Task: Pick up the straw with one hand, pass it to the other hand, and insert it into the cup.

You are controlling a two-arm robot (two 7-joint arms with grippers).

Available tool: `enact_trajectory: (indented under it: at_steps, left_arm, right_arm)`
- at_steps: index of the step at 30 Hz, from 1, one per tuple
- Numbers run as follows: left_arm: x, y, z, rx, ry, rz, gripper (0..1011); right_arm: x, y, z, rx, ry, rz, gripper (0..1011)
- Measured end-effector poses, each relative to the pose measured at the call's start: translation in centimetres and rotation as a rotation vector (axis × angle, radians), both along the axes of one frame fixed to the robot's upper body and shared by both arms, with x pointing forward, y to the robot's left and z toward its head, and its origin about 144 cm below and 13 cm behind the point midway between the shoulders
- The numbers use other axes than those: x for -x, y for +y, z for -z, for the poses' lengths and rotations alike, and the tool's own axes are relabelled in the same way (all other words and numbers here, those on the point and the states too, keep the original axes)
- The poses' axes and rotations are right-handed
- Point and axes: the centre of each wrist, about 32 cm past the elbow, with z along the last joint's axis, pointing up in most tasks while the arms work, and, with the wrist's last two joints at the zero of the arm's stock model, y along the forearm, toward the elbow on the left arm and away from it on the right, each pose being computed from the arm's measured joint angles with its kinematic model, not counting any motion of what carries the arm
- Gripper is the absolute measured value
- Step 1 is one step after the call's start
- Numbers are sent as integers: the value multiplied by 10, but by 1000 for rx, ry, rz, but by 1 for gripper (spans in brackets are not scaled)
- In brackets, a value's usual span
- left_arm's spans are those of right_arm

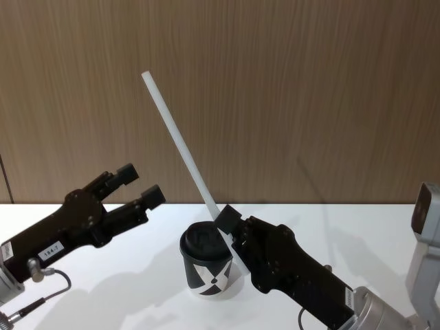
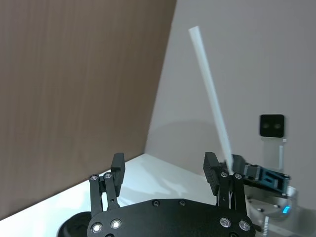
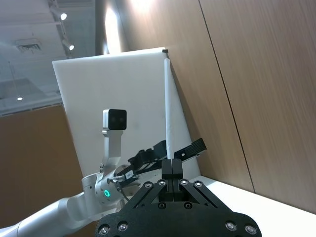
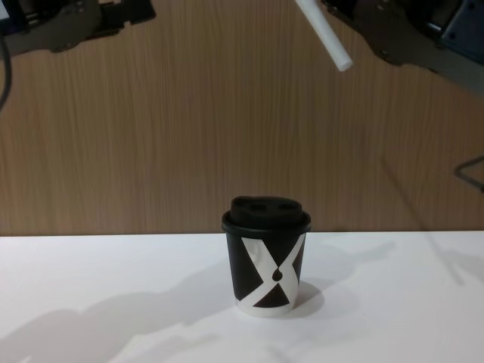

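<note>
A wood-panelled wall (image 1: 309,82) backs the white table (image 1: 103,295), which carries soft shadows. The right wrist view adds a ceiling (image 3: 29,59) with spotlights. The right gripper (image 1: 225,218) reaches in from the right, clenched on the lower part of the straw (image 1: 181,144). The left gripper (image 1: 141,183) hovers well apart to the left, fingers spread and holding nothing. The left wrist view shows that gap plainly, and the right wrist view shows a green ring light (image 3: 107,193) on its silver-white arm. The cup (image 1: 206,267) stands upright on the table, lid on. The straw slants up and leftward from the right gripper. In the head view its lower end seems to meet the lid, but the chest view shows that end (image 4: 327,36) hanging clear, well above the cup and off to the right.
</note>
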Motion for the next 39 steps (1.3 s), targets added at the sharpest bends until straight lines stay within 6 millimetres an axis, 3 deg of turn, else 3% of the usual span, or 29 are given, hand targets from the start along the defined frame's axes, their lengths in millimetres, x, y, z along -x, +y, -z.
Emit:
enact_trajectory:
  at_steps: [17,39]
  left_arm:
    - [-6,-4,-2,78,-11,168,1000]
    - [-10,-12,-7,234,6,247,1000]
  right_arm:
    - [0,0,0,0,0,0,6]
    - [0,0,0,0,0,0,6]
